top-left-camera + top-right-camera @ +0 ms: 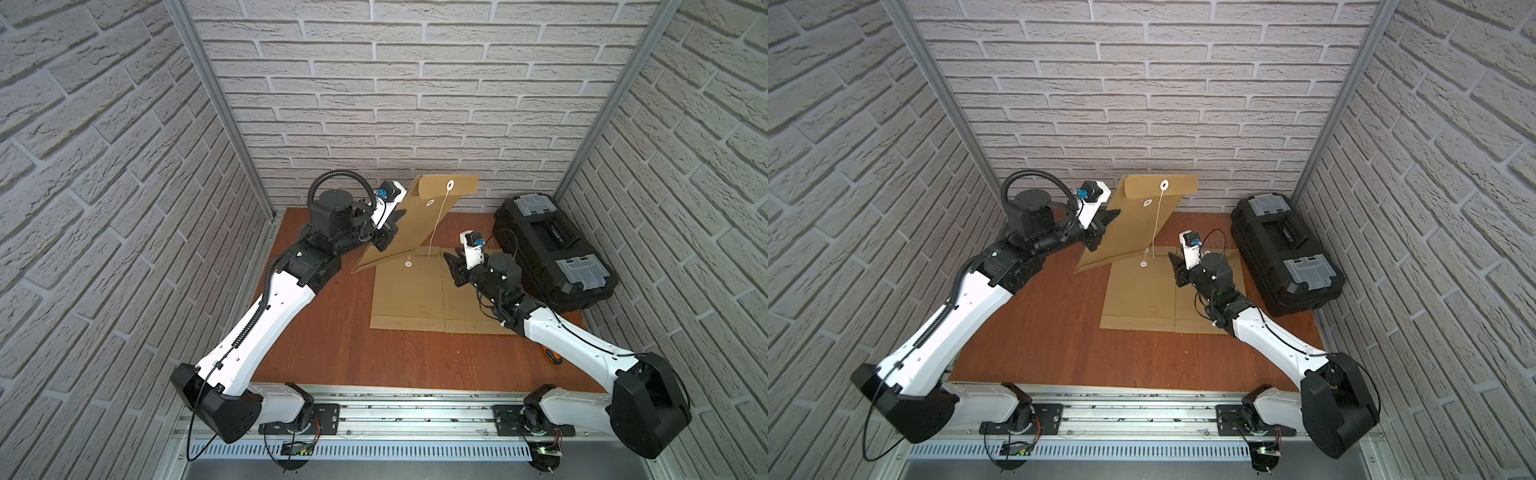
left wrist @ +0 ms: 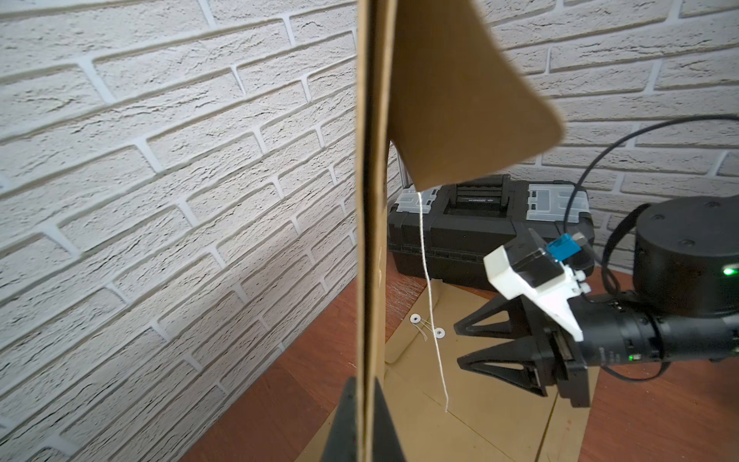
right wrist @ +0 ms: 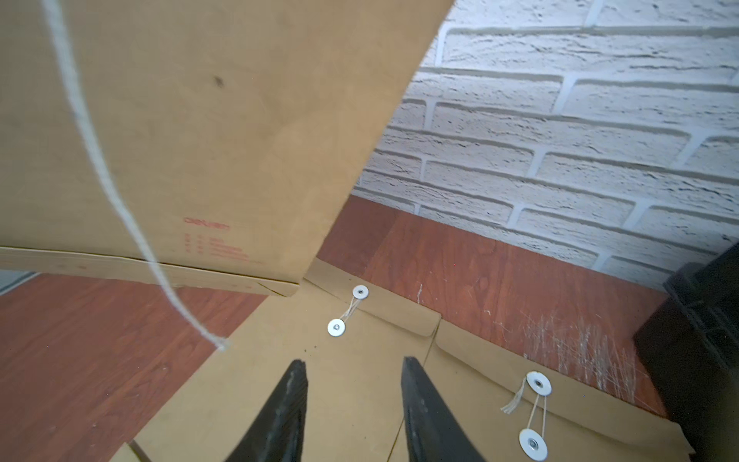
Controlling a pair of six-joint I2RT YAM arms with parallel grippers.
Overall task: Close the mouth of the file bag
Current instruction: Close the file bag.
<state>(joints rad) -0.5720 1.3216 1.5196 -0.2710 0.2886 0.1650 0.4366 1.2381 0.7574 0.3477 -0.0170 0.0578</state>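
Above flat envelopes (image 1: 409, 299) on the table (image 1: 332, 345), the right gripper (image 1: 451, 266) stands with jaws parted, empty. Beyond, the left gripper (image 1: 386, 237) pinches the brown file bag (image 1: 419, 216) by its side edge, aloft, its long axis tilted upward. The flap (image 1: 451, 187) is topmost toward the back wall (image 1: 415, 104), and the string (image 1: 440, 216) dangles loose.

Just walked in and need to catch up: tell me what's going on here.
The left end effector is shut on the edge of a brown file bag, holding it up over the table. Its flap is folded over, but the string hangs loose, not yet wound. The right end effector is open, well above two other bags lying flat, close to the string's free end.
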